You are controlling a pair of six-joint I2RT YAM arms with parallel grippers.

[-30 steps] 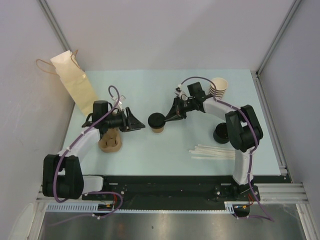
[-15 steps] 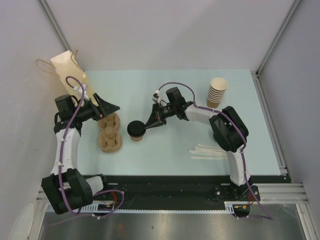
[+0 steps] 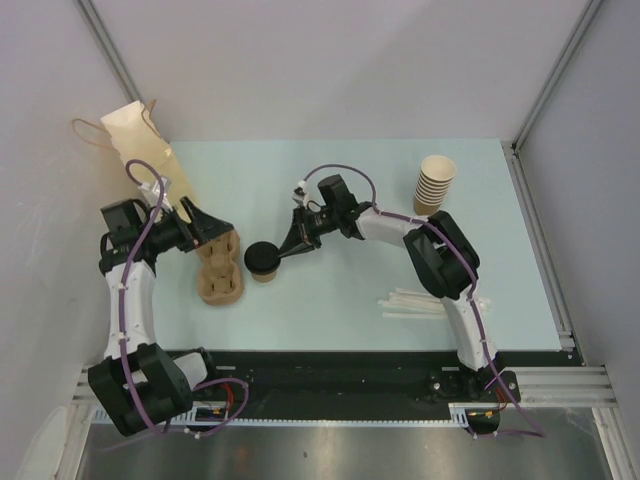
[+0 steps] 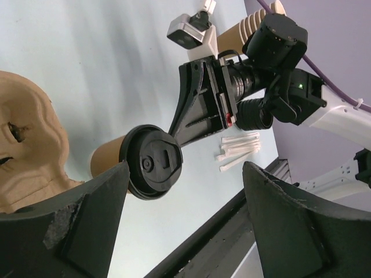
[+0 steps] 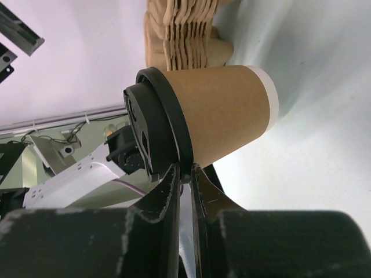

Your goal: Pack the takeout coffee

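Pinching the coffee (image 5: pixel 220 110) by its black lid rim with right fingers (image 5: pixel 164 200) pressed nearly together; cup tilted, just right of the carrier (image 3: pixel 220 278), between both arms. Spread wide at the left fingers (image 4: pixel 69 226), gripping nothing, over the carrier's far end, facing the lid. Clear enough to read the moulding there. Farther out on the counter (image 3: pixel 330 180): cups (image 3: pixel 436 183), straws (image 3: pixel 425 303), bag (image 3: pixel 145 160).

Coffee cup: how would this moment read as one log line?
coffee cup: gripped at lid rim | right gripper: shut on coffee cup | left gripper: open, empty, by carrier stack | packed: not yet
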